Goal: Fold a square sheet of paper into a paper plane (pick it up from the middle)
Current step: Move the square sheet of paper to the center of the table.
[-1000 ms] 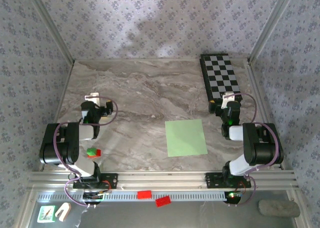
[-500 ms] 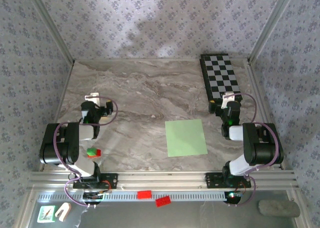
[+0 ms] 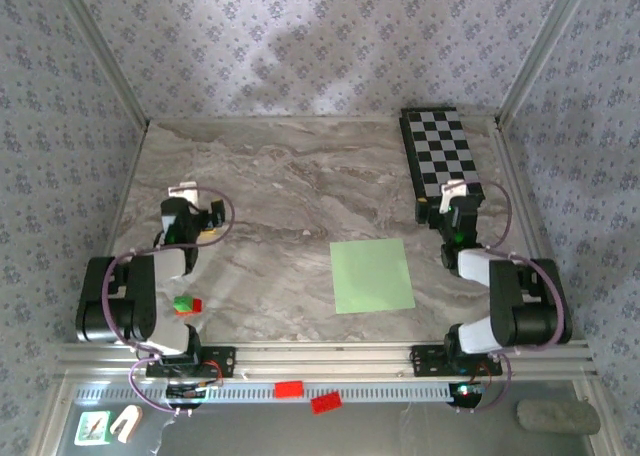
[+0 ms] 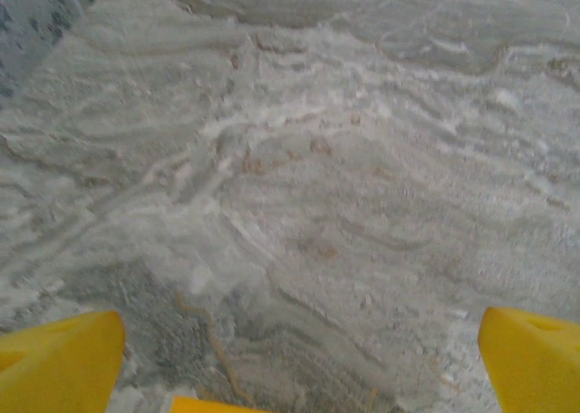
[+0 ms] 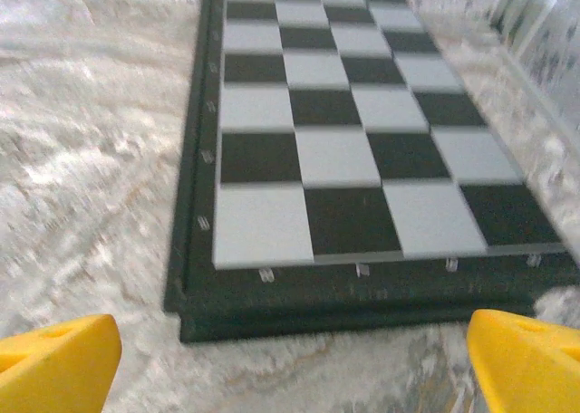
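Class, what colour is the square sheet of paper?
The paper is light green, clearest in the top view.

No legible text, label, brand or number on any surface

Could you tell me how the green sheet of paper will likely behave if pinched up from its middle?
The square sheet of paper lies dead flat and looks very thin, so it would probably droop either side of a pinch. On the smooth marble table it may slide rather than lift.
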